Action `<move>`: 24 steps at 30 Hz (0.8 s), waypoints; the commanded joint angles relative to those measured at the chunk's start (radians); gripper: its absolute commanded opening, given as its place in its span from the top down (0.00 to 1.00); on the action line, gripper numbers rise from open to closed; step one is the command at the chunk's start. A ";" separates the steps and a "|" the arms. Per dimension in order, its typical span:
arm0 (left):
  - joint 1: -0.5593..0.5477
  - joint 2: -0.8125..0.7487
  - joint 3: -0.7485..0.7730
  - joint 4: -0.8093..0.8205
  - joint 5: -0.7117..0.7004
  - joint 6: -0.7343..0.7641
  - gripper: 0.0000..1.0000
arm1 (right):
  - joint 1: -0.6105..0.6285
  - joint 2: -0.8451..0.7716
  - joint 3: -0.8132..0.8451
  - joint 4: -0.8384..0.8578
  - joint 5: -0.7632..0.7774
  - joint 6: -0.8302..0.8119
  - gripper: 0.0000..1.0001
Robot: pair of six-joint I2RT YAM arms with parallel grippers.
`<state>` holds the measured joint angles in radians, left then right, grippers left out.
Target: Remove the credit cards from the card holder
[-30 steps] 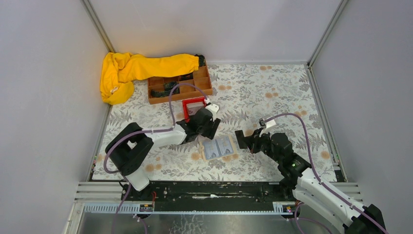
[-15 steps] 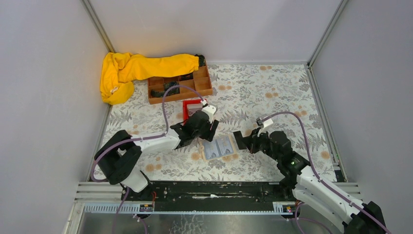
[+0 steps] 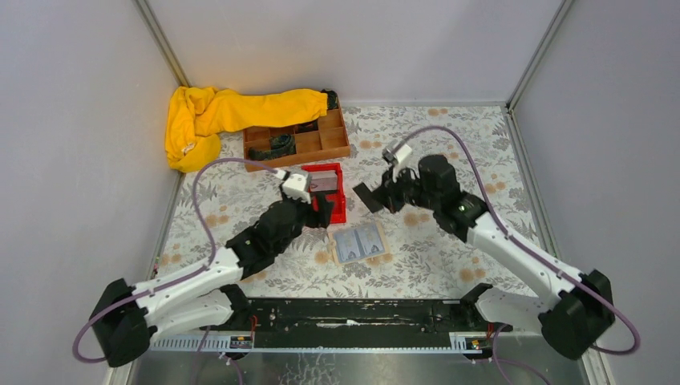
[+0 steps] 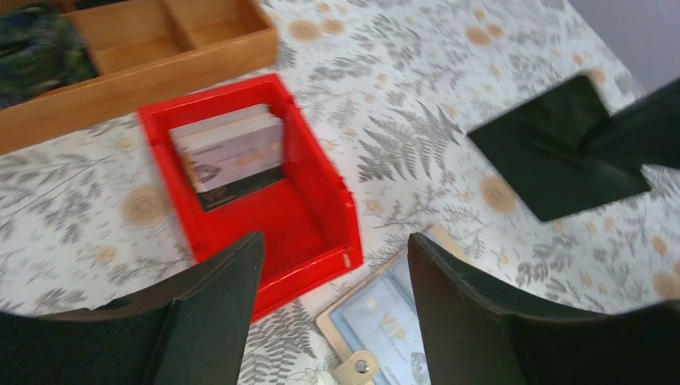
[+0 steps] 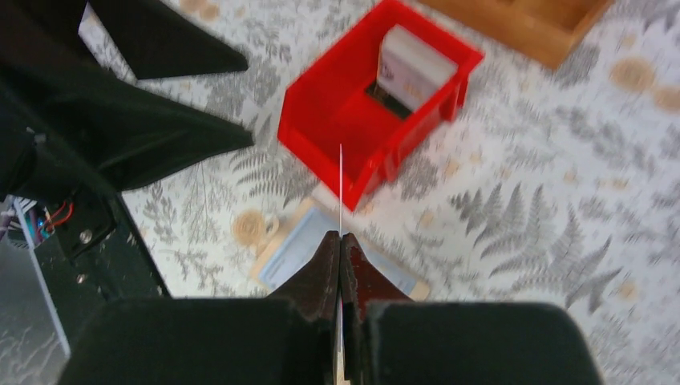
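Note:
The card holder (image 3: pixel 359 242) lies open on the floral cloth, and pale blue credit cards (image 4: pixel 398 321) show in its pockets. My right gripper (image 3: pixel 383 196) is shut on a dark credit card (image 3: pixel 366 196), held in the air right of the red bin (image 3: pixel 340 204). The right wrist view shows this card edge-on as a thin line (image 5: pixel 340 184) above my right gripper (image 5: pixel 340 238). More cards (image 3: pixel 325 180) stand inside the bin. My left gripper (image 3: pixel 323 212) is open and empty, high over the bin's near wall (image 4: pixel 321 241), left of the holder.
A brown wooden compartment tray (image 3: pixel 309 144) stands behind the red bin, with a yellow cloth (image 3: pixel 216 116) draped over its left end. Grey walls close in the table on three sides. The black rail (image 3: pixel 345 311) runs along the near edge.
My right arm has lifted away from the holder's right side and swung back and left with the dark card. My left arm has risen and drawn its gripper off the holder, leftward.

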<state>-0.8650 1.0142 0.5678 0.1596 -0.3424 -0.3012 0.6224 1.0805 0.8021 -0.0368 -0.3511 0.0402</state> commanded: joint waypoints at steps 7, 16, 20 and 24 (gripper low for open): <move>0.001 -0.212 -0.154 -0.081 -0.316 -0.176 0.27 | -0.001 0.472 0.558 -0.264 -0.205 -0.349 1.00; 0.007 -0.382 -0.186 -0.233 -0.420 -0.195 0.27 | 0.000 0.807 0.948 -0.461 -0.299 -0.476 1.00; 0.009 -0.456 -0.210 -0.255 -0.440 -0.196 0.27 | 0.004 0.940 1.121 -0.595 -0.311 -0.555 1.00; 0.008 -0.494 -0.239 -0.252 -0.456 -0.206 0.27 | 0.022 1.043 1.244 -0.679 -0.269 -0.627 1.00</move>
<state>-0.8623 0.5518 0.3557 -0.0753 -0.7349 -0.4881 0.6250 2.0636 1.9213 -0.5770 -0.6205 -0.4774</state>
